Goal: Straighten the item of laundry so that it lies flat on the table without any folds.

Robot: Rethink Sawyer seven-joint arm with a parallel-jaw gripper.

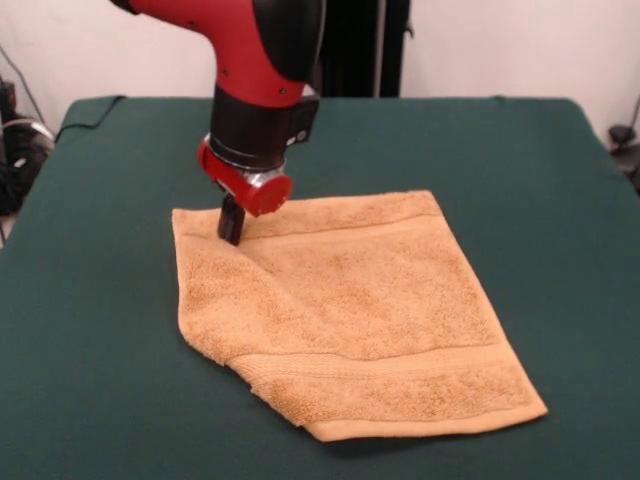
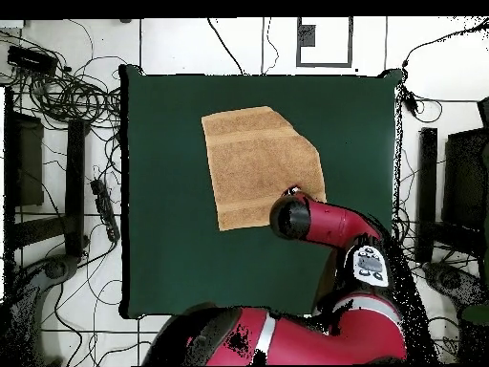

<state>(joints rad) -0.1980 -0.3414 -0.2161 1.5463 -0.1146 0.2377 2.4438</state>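
Green-clothed desk carries the orange towel near its middle, one near-left corner apparently folded under; hand presses on the far-left corner, fingers seemingly together, grip unclear; next move likely calls for drawing out that fold.

The towel is orange-tan terry with woven bands of the same shade near two edges; the table is plain dark green; the arm is red and black, its gripper black
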